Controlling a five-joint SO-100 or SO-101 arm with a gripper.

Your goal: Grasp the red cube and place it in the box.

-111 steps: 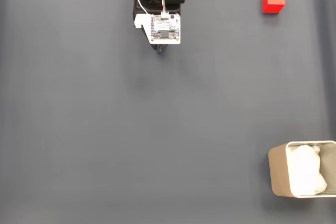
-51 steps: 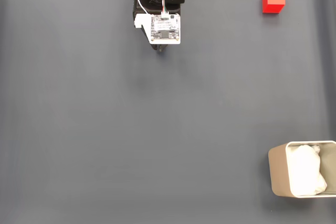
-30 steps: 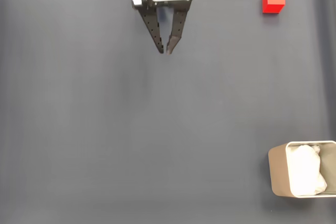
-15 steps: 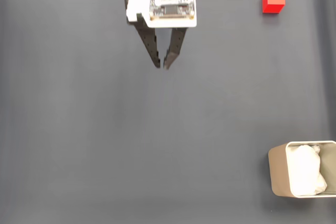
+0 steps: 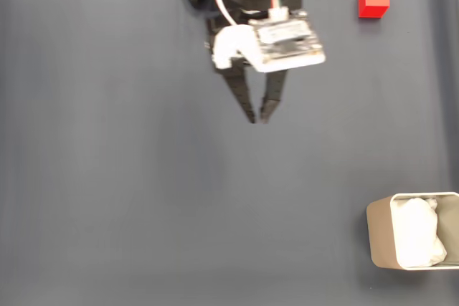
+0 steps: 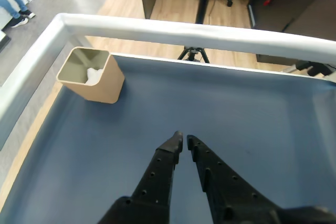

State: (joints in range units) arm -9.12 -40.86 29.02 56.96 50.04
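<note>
Surface: dark grey matte table mat (image 5: pixel 129 177), bordered by a white rail in the wrist view.
Tool: black two-finger gripper (image 5: pixel 258 118) with a white circuit board on its back; in the wrist view (image 6: pixel 182 139) the fingertips stand almost together, a thin sliver between them, nothing held. Effectively closed and empty.
Target item: small bright red plain-faced cube (image 5: pixel 374 1), resting on the mat at the upper right of the fixed view, well apart from the gripper.
Destination: small beige rounded-corner box (image 5: pixel 382 243) with thin walls and white soft material inside, at the lower right edge of the fixed view; seen at upper left in the wrist view (image 6: pixel 100 86).
Step in hand (judgement): approach to the cube; grasp not begun.
Recommended practice: swing toward the cube, spread the fingers wider than the cube before descending, align them square to two opposite faces, lower until they straddle its middle, then close.
Risk: descending with fingers this narrow would knock the cube aside.
</note>
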